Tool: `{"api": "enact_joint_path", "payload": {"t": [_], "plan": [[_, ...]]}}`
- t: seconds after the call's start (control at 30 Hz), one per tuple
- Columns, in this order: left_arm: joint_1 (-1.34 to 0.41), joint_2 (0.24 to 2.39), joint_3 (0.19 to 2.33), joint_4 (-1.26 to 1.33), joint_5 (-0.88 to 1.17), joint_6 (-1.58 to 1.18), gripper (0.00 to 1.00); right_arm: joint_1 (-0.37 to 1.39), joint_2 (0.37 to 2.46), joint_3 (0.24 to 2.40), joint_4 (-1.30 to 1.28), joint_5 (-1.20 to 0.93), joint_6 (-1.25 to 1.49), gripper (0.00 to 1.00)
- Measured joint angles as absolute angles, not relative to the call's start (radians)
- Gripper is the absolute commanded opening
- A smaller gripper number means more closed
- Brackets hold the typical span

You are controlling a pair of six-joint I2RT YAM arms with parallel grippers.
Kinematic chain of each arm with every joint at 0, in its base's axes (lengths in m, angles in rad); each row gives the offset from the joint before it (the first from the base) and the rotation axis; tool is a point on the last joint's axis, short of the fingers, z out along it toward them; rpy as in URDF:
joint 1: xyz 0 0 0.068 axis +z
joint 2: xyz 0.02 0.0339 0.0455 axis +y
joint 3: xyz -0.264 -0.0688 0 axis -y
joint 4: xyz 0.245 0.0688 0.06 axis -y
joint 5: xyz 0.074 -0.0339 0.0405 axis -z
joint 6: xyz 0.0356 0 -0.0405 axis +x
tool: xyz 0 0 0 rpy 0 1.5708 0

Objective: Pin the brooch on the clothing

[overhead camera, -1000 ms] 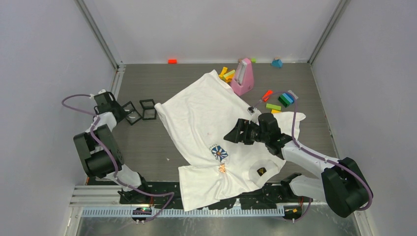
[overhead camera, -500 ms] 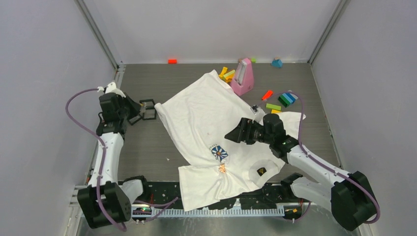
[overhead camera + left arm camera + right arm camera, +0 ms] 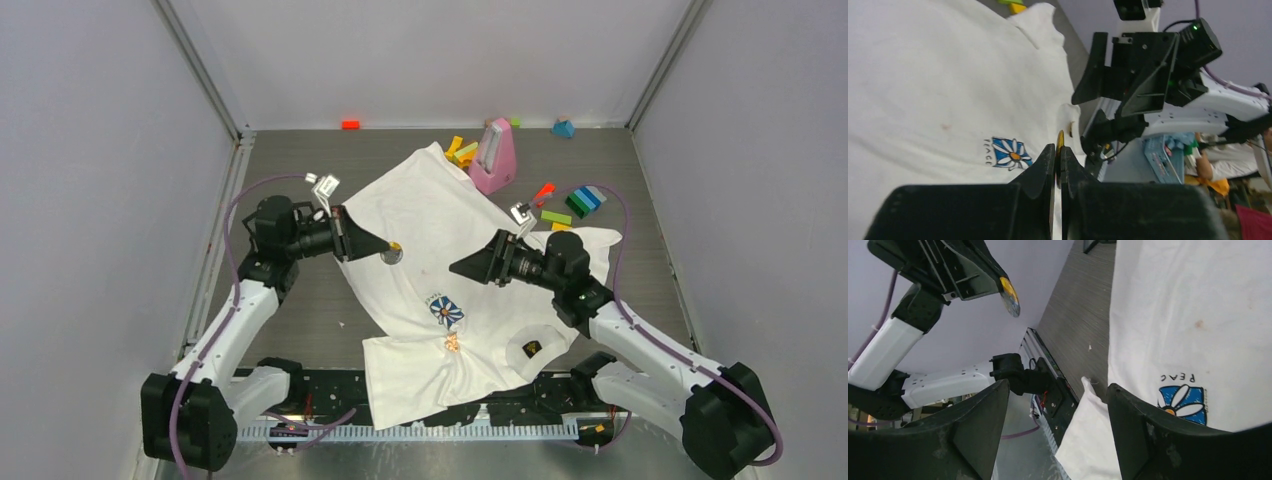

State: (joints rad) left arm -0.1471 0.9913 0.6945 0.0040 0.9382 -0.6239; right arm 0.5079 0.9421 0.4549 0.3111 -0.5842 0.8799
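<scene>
The white T-shirt [image 3: 430,225] lies spread on the table, with its daisy print [image 3: 446,310] and black neck label [image 3: 531,348] near the front. My left gripper [image 3: 385,247] hovers over the shirt's left part, shut on a small round gold-edged brooch [image 3: 394,250]. The left wrist view shows the brooch [image 3: 1060,141] edge-on between the shut fingertips [image 3: 1047,160], to the right of the daisy [image 3: 1009,153]. My right gripper [image 3: 460,268] is open and empty above the shirt's middle, pointing left at the brooch [image 3: 1010,296]. Its fingers [image 3: 1128,410] frame the shirt's hem [image 3: 1088,440].
A pink wedge-shaped object [image 3: 495,155] stands at the shirt's far edge. Coloured blocks lie behind it [image 3: 461,150] and at the right [image 3: 578,203]. A red block [image 3: 350,124] and a blue one [image 3: 563,128] lie by the back wall. A small orange thing [image 3: 452,342] sits on the shirt.
My left arm has swung from the table's left side over the shirt, carrying the brooch. My right gripper has turned further left, towards the left gripper.
</scene>
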Motion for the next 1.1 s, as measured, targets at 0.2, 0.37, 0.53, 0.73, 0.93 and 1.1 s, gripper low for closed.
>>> {"api": "enact_joint_path", "payload": {"t": [0.2,0.37,0.53,0.73,0.93,1.1], "plan": [[-0.288,1.07,0.695,0.214,1.091,-0.724,0.0,0.608,0.942,0.485,0.377,-0.561,0.92,0.6],[-0.34,1.09,0.696,0.302,1.143,-0.775,0.0,0.723,0.965,0.53,0.408,-0.512,0.919,0.5],[-0.339,1.09,0.696,0.344,1.157,-0.79,0.0,0.775,0.987,0.541,0.434,-0.482,0.916,0.41],[-0.344,1.09,0.696,0.356,1.172,-0.804,0.0,0.786,1.002,0.546,0.434,-0.462,0.911,0.37],[-0.359,1.09,0.696,0.358,1.178,-0.805,0.0,0.789,1.019,0.569,0.435,-0.456,0.895,0.29],[-0.362,1.09,0.696,0.358,1.179,-0.804,0.0,0.79,1.04,0.59,0.441,-0.459,0.889,0.08]]}}
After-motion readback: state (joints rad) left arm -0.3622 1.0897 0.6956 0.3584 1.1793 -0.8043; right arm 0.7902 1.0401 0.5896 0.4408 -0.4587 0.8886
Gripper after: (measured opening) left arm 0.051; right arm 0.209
